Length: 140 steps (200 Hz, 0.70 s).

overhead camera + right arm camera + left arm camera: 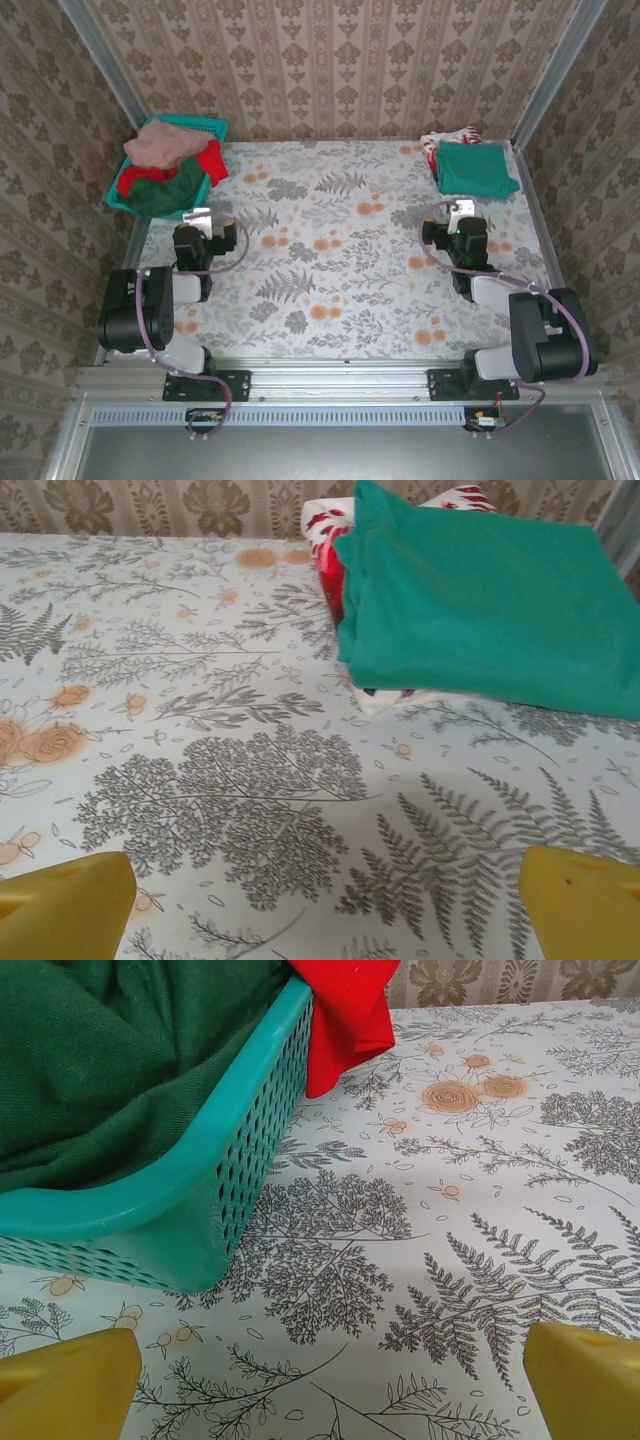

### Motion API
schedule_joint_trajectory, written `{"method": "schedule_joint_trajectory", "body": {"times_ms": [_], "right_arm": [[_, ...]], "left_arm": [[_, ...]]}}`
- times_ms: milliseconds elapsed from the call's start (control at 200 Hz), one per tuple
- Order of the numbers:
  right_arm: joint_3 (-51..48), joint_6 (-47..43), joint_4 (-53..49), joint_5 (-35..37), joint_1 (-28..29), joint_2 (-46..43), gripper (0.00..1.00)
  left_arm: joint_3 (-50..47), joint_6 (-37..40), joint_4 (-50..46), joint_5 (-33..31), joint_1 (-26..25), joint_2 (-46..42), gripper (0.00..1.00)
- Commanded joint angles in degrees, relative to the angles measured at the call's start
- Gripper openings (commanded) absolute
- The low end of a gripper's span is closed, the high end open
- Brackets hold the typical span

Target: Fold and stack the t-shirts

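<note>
1. Your left gripper (330, 1385): fingers apart, empty, beside the basket (150, 1185).
2. Your right gripper (325, 905): fingers apart, empty.
3. Basket holds three shirts: pink (165, 143), red (212, 160), dark green (160, 197).
4. Far right, two folded shirts stacked: teal (480, 610) on red-and-white (328, 540).

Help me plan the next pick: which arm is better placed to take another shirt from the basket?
Left. The left gripper, open, sits just beside the basket, with the dark green shirt and red shirt close ahead. The right gripper is across the table, by the folded stack.
</note>
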Motion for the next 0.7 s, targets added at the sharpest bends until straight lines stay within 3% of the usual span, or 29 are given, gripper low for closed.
{"method": "schedule_joint_trajectory", "body": {"times_ms": [0, 175, 350, 405, 460, 515, 585, 695], "right_arm": [[3.6, 2.4, -3.1, 1.0, -1.1, 2.2, 1.0], [1.8, -1.4, -4.4, 7.0, -1.2, -0.5, 1.0], [-1.0, -3.9, -0.7, 0.3, -0.6, -2.7, 1.0], [-1.9, 0.7, 2.1, -1.4, -0.9, -2.5, 1.0], [-4.7, -0.7, 10.1, -7.0, -0.1, -0.7, 1.0], [-5.1, -3.4, 16.0, -3.1, 3.0, 4.0, 1.0], [-2.7, -0.7, 11.2, -0.3, 1.7, 4.4, 1.0], [-2.9, 2.4, 15.7, -1.6, -1.2, 8.9, 1.0]], "left_arm": [[0.2, 1.1, -0.8, -0.8, -0.2, -0.5, 1.0], [0.2, 1.2, -0.8, -0.9, -0.3, -0.5, 1.0], [0.3, 1.3, -0.9, -0.9, -0.3, -0.4, 1.0], [0.4, 1.3, -1.0, -1.0, -0.3, -0.4, 1.0], [0.3, 1.3, -1.0, -1.2, -0.4, -0.4, 1.0], [0.4, 1.3, -1.0, -1.3, -0.4, -0.4, 1.0], [0.4, 1.5, -1.1, -1.3, -0.5, -0.4, 1.0], [0.6, 1.7, -1.3, -1.5, -0.8, -0.4, 1.0]]}}
